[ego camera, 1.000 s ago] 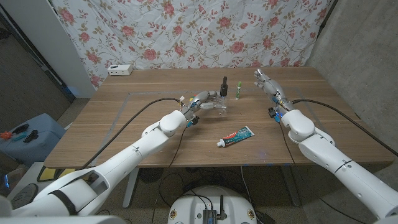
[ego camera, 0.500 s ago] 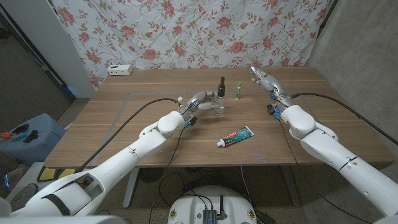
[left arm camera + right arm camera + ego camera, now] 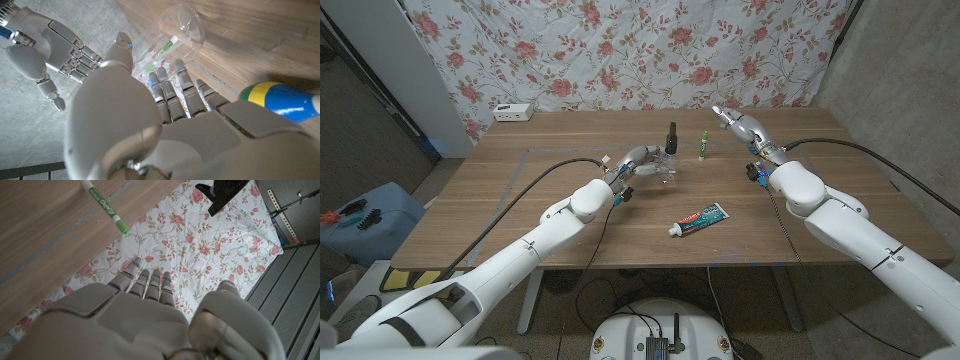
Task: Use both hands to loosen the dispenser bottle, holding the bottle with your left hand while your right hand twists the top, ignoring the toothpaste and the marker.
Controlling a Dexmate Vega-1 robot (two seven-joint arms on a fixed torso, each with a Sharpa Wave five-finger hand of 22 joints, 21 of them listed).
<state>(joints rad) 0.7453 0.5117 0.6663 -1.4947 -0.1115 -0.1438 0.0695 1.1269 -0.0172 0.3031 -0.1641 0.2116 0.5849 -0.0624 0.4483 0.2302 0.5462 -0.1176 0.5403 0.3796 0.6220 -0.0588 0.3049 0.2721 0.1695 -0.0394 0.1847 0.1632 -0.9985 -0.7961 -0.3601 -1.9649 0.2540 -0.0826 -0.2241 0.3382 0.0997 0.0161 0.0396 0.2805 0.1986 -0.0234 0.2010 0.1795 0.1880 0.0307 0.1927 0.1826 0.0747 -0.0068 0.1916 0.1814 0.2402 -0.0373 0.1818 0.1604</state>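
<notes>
The clear dispenser bottle (image 3: 669, 168) with its black pump top (image 3: 671, 133) stands at the table's middle back, and my left hand (image 3: 638, 160) grips its lower body from the left. In the left wrist view the bottle (image 3: 180, 27) sits between the thumb and fingers of that hand (image 3: 130, 115). My right hand (image 3: 735, 123) hovers open to the right of the pump top, fingers stretched toward it and apart from it. The green marker (image 3: 702, 146) stands between bottle and right hand. The right wrist view shows the marker (image 3: 105, 207) and the pump top (image 3: 222, 192) beyond my right hand (image 3: 135, 315).
The toothpaste tube (image 3: 700, 216) lies in front of the bottle, nearer the table's front edge. A white power strip (image 3: 512, 112) sits at the back left corner. A floral cloth (image 3: 640, 50) hangs behind the table. A blue bin (image 3: 375, 215) is on the floor at left.
My right hand has moved left, closer to the marker and the pump top. The left hand and the bottle have shifted slightly left and back.
</notes>
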